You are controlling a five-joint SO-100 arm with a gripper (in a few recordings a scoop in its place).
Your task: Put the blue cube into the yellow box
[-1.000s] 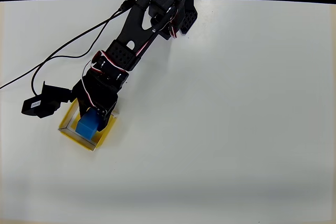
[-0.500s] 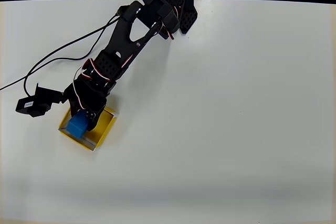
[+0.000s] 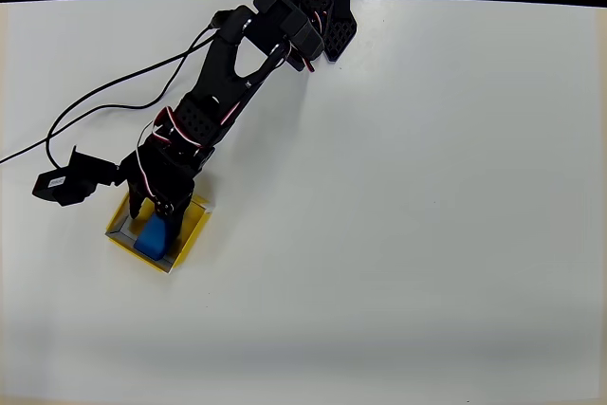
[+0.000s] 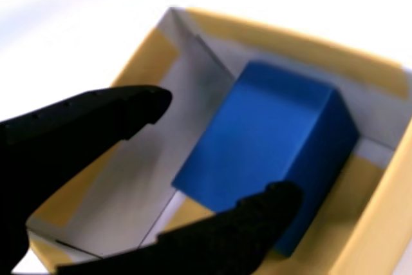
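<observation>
The blue cube (image 3: 152, 237) lies inside the yellow box (image 3: 191, 233) near the table's left side in the overhead view. My black gripper (image 3: 156, 219) hangs over the box's far half, just above the cube. In the wrist view the blue cube (image 4: 270, 140) rests tilted on the floor of the yellow box (image 4: 380, 223), close to the upper wall. My gripper (image 4: 225, 146) is open: the upper finger (image 4: 96, 117) stands clear of the cube, and the lower finger (image 4: 244, 223) crosses in front of its bottom corner.
The arm's base (image 3: 318, 7) sits at the table's far edge, and a black cable (image 3: 104, 92) trails off to the left. A small black camera block (image 3: 64, 185) sticks out left of the wrist. White tabletop (image 3: 408, 215) spreads to the right and front.
The fingers have spread and let go of the blue cube. It has dropped from between them to the box floor, while the wrist shifted slightly.
</observation>
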